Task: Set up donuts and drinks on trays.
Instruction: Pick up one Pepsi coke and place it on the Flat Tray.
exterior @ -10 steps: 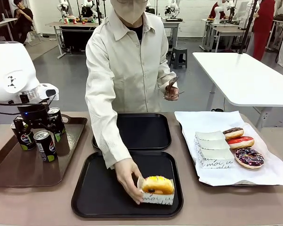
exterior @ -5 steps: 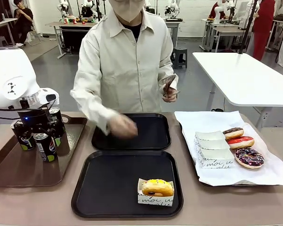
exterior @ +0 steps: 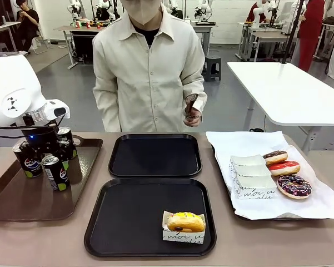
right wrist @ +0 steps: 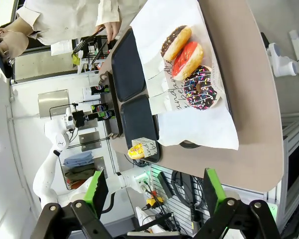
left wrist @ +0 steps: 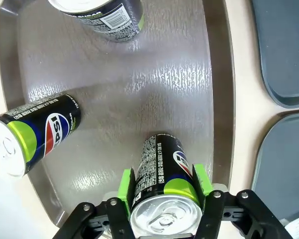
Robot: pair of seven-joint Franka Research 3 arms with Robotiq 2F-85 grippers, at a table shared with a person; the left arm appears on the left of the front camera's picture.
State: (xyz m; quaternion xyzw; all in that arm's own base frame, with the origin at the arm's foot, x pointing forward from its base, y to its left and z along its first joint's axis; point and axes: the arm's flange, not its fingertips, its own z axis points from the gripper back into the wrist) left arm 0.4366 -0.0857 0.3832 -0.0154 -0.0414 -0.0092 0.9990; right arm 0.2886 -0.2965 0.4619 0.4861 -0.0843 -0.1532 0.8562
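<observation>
Slim black Pepsi soda can with silver top [left wrist: 159,159]: stands on the long brown plastic tray with handles [left wrist: 139,89], near its rim, with the left end effector [left wrist: 163,185] closed on its upper sides. Long axis vertical, silver top up. Handling, as judged: lift straight up, clear of the neighbouring cans and the rim, and keep it plumb; right end effector [right wrist: 151,199] gapes empty.

Left tool [exterior: 51,158] straddles nearest can [exterior: 56,173] on brown tray [exterior: 16,206]; boxed donut [exterior: 185,220] in near black tray [exterior: 130,217].

brown tray [exterior: 23,204] at left, white paper [exterior: 240,142] at right, white table [exterior: 289,89] behind
</observation>
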